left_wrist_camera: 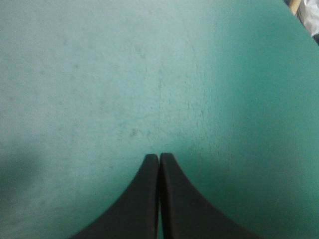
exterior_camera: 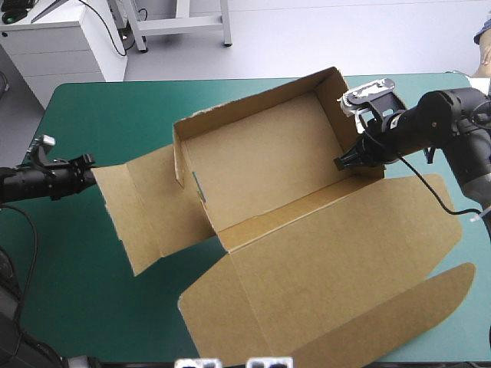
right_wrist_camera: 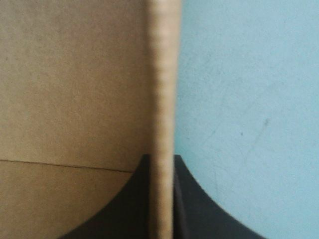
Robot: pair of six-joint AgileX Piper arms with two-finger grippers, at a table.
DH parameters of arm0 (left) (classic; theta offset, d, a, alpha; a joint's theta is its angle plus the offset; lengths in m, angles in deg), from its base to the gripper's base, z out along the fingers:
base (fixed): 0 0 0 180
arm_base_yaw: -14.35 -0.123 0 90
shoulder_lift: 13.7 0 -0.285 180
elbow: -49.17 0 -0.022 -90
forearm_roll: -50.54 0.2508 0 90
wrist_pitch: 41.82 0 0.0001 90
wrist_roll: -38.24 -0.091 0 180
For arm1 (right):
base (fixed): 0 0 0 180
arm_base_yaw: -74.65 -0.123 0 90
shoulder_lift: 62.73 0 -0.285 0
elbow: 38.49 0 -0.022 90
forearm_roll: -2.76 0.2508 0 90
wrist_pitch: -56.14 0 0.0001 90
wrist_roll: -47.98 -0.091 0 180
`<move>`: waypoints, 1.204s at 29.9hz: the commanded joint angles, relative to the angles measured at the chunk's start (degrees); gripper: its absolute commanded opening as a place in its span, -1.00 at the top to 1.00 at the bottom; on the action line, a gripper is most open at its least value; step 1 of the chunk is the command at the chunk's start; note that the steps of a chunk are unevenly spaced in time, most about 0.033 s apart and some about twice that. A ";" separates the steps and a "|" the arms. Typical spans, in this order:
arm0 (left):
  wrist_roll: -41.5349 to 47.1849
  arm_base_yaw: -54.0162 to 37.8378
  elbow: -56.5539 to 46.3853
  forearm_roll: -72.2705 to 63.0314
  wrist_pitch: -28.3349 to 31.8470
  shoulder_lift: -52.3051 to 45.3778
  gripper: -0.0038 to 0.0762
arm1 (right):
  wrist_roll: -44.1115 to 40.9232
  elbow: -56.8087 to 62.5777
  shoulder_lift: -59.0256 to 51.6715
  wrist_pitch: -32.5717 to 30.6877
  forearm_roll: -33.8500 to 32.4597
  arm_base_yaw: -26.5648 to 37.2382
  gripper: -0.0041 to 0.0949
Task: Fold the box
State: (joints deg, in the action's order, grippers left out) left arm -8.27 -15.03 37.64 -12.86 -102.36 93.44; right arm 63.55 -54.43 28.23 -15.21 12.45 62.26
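Right gripper (right_wrist_camera: 162,160) astride box (right_wrist_camera: 75,89) (wrist view)

The teal-green cover (exterior_camera: 84,115) has rounded far corners at ten and two o'clock in the high view. It lies bare widest toward nine o'clock, with a narrower strip at twelve and a patch at four. Close up, faint dark specks and scuffs mark it.
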 commanded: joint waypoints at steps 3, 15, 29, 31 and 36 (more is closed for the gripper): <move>0.24 9.46 -1.08 -4.01 0.26 -1.58 0.93 | -0.05 -6.30 0.53 3.72 6.99 0.24 0.96; 0.65 22.91 -0.66 -6.20 0.48 -6.70 0.93 | -1.67 -8.09 11.25 4.35 5.74 0.24 0.95; 1.59 28.73 -0.66 -7.36 2.24 -14.22 0.93 | -5.77 -8.09 14.90 7.12 2.49 0.24 0.95; 1.59 28.99 -0.66 -7.36 3.42 -15.34 0.93 | -5.77 -8.09 14.90 7.01 2.34 0.24 0.95; 1.59 28.99 -0.66 -8.03 2.99 -16.41 0.92 | -5.96 -8.09 14.90 6.51 1.38 0.24 0.95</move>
State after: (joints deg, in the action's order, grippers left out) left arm -6.95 13.54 35.65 -16.46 -98.74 79.68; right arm 57.81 -60.43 46.02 -10.13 12.85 62.26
